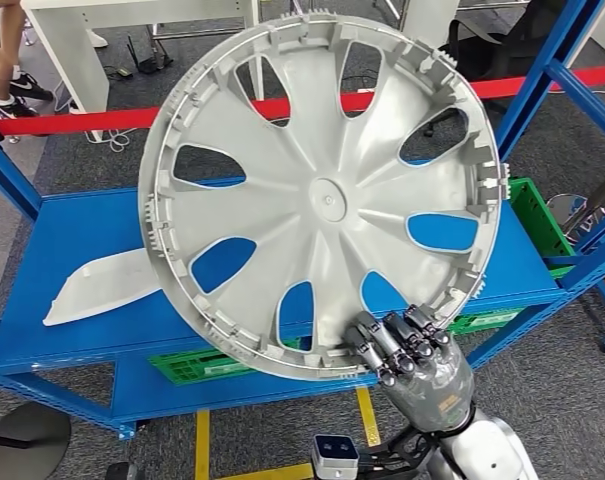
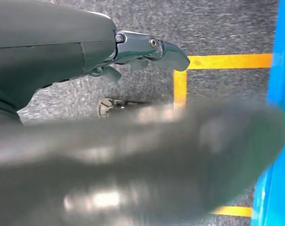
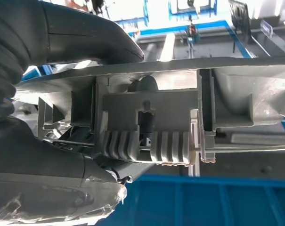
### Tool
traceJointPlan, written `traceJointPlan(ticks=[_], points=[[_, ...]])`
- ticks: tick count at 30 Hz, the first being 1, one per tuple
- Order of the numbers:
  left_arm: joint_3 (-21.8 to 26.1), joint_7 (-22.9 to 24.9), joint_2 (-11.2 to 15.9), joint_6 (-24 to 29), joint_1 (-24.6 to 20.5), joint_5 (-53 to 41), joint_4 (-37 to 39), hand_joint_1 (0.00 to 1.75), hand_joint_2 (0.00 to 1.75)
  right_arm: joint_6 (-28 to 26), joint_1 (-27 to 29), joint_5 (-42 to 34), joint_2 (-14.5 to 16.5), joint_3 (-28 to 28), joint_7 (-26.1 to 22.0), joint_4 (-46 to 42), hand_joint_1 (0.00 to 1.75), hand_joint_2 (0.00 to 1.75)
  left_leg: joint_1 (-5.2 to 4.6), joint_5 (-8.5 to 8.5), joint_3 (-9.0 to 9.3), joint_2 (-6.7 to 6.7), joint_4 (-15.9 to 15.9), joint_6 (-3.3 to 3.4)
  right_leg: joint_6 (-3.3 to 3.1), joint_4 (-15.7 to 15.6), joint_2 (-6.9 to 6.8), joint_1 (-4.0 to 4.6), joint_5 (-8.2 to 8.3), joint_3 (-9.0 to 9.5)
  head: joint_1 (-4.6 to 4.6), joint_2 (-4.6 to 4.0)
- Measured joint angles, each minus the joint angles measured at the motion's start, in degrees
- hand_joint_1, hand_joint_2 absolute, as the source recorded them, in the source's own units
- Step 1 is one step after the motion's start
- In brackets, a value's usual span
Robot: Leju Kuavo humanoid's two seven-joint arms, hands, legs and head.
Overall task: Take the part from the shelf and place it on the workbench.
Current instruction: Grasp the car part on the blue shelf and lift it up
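Note:
A large silver wheel cover (image 1: 322, 190) with several spoke openings stands tilted up in front of the blue shelf (image 1: 65, 260). My right hand (image 1: 412, 360) grips its lower rim, fingers curled over the edge. In the right wrist view the thumb and fingers (image 3: 62, 42) clamp the ribbed rim (image 3: 148, 117) of the cover. In the left wrist view my left hand (image 2: 98, 52) hangs over the grey floor with nothing in it, its fingers (image 2: 162, 49) loosely curled.
A flat white plastic part (image 1: 103, 285) lies on the left of the shelf. Green crates (image 1: 540, 215) sit at the right and under the shelf. Red tape barrier (image 1: 72, 122) runs behind. Yellow floor lines (image 1: 201, 440) lie below. A person's leg and shoe (image 1: 16, 60) show at the far left.

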Motion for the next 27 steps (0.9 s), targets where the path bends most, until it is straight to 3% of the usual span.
traceJointPlan(ticks=[9, 14, 18, 20, 22, 23, 24, 25, 27], points=[[0.0, -2.1, -0.1, 0.6, 0.0, -1.9, 0.0, 0.0, 1.75, 0.0, 0.9, -0.4, 0.9, -0.6, -1.8, -1.9, 1.75, 1.75, -0.01, 0.0, 0.0, 0.0, 0.0, 0.0, -0.01, 0.0, -0.01, -0.01, -0.01, 0.01, 0.0, 0.0], [-0.3, -2.6, -0.2, 0.8, 0.0, -1.8, 0.0, 0.0, 1.75, 0.0, 2.4, -0.7, 0.5, 1.8, 5.2, -0.8, 1.75, 1.75, -0.05, -0.04, -0.03, 0.0, 0.0, 0.04, 0.03, -0.1, 0.01, -0.04, 0.02, 0.03, 0.0, 0.0], [-0.7, -2.6, -0.1, 0.9, -0.1, -1.7, 0.0, 0.0, 1.75, 0.0, 2.6, -0.5, -0.8, 4.5, 9.8, 0.4, 1.75, 1.75, 0.02, 0.87, 0.51, 0.07, -1.3, 1.22, 1.01, -0.6, -0.01, -0.29, 0.18, 0.12, -0.01, 0.0], [-0.7, -2.6, -0.2, 0.9, -0.3, -1.7, 0.0, 0.0, 1.75, 0.0, 2.5, -0.5, -1.8, 5.8, 11.4, 0.9, 1.75, 1.75, 0.36, 1.56, 0.81, 0.2, -2.3, 1.51, 1.31, 3.2, -0.08, -0.34, -2.47, -1.56, 0.09, 0.0], [-0.8, -2.6, -0.2, 0.9, -0.5, -1.9, 0.0, 0.0, 1.75, 0.0, 2.6, -0.6, -2.9, 6.9, 12.5, 1.6, 1.75, 1.75, 0.4, 1.73, 0.67, 0.26, -2.4, 1.5, 1.75, 10.9, -0.1, -0.55, -6.33, -4.8, 0.13, 0.0], [-0.9, -2.6, -0.2, 0.9, -0.5, -2.1, 0.0, 0.0, 1.75, 0.0, 2.6, -0.7, -3.4, 7.4, 13.0, 1.9, 1.75, 1.75, 0.46, 1.79, 0.6, 0.28, -2.4, 1.39, 1.99, 13.9, -0.11, -0.72, -7.36, -6.05, 0.13, 0.0], [-1.0, -2.6, -0.2, 0.9, -0.6, -2.4, 0.0, 0.0, 1.75, 0.0, 2.6, -0.8, -3.8, 7.8, 13.3, 2.3, 1.75, 1.75, 0.59, 1.87, 0.53, 0.29, -2.3, 1.21, 2.24, 14.9, -0.11, -0.93, -7.26, -6.34, 0.13, 0.0], [-1.1, -2.5, -0.3, 0.9, -0.7, -2.7, 0.0, 0.0, 1.75, 0.0, 2.6, -0.9, -4.2, 8.2, 13.5, 2.6, 1.75, 1.75, 0.81, 1.93, 0.47, 0.26, -2.3, 0.93, 2.53, 13.5, -0.13, -1.19, -6.09, -5.51, 0.13, 0.0], [-1.4, -2.1, -0.3, 1.2, -0.9, -3.2, 0.0, 0.0, 1.75, 0.0, 2.5, -1.3, -4.8, 8.8, 13.9, 3.1, 1.75, 1.75, 1.32, 1.95, 0.27, 0.07, -1.9, 0.01, 3.43, 6.0, -0.05, -1.78, -2.81, -1.46, 0.18, 0.0]])
